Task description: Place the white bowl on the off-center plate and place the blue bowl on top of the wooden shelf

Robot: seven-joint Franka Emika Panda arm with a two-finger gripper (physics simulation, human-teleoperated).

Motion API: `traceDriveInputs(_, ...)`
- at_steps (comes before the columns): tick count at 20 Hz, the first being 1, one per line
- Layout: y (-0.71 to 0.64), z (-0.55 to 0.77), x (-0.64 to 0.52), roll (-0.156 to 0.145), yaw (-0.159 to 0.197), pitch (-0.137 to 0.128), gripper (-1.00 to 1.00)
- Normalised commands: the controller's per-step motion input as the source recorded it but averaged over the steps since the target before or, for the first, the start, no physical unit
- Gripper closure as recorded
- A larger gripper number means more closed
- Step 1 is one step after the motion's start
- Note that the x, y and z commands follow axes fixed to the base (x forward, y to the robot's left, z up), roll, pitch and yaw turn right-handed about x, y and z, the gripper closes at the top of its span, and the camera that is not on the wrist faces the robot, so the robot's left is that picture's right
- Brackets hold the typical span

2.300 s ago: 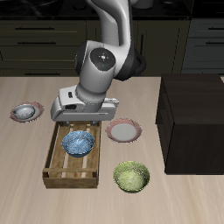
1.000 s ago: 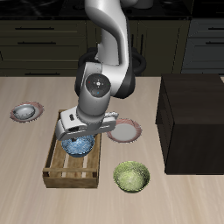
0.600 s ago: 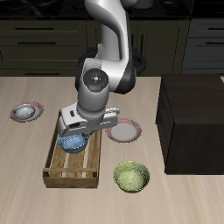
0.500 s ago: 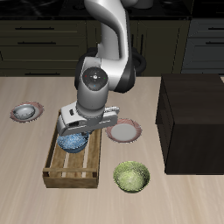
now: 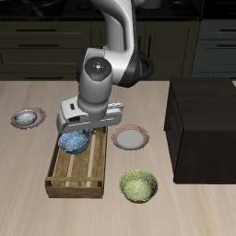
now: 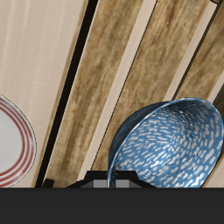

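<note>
The gripper [image 5: 77, 135] hangs over the back end of the light slatted wooden crate [image 5: 76, 175], at about 9 o'clock from the table's middle in the exterior view. The blue bowl [image 5: 74, 141] sits directly under the gripper, tilted and raised off the crate's slats; in the wrist view the blue bowl [image 6: 171, 144] tips with its mottled inside showing, its rim meeting the gripper body at the frame's edge. The fingers appear clamped on the bowl's rim, though the fingertips themselves are hidden in both views.

The wooden shelf [image 5: 203, 124] stands at 3 o'clock from the gripper, well apart, its flat top bare. One pink-rimmed plate [image 5: 130, 138] lies just beside the crate, at 3 o'clock from the bowl; a slice of that plate [image 6: 13, 144] shows in the wrist view next to the crate's dark outer edge. The off-center plate [image 5: 28, 118] lies at 10 o'clock from the gripper, with the white bowl [image 5: 28, 117] resting on it. A yellow-green bowl [image 5: 138, 186] sits at 5 o'clock from the gripper, near the table's front edge, beside the crate.
</note>
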Motion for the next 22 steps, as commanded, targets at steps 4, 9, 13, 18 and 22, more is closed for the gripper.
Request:
traceDriveInputs(4,0.17,0.64,-0.12,-0.005,-0.034,-0.076,1.0)
traceDriveInputs(9,0.04,0.47,-0.02,-0.004,0.001,-0.058,1.0)
traceDriveInputs(13,0.07,0.58,-0.09,0.003,-0.012,-0.06,1.0)
traceDriveInputs(18,0.01,0.4,-0.07,-0.002,-0.011,-0.033,1.0)
traceDriveInputs(22,0.12,0.62,-0.11,0.005,-0.017,-0.061,1.0)
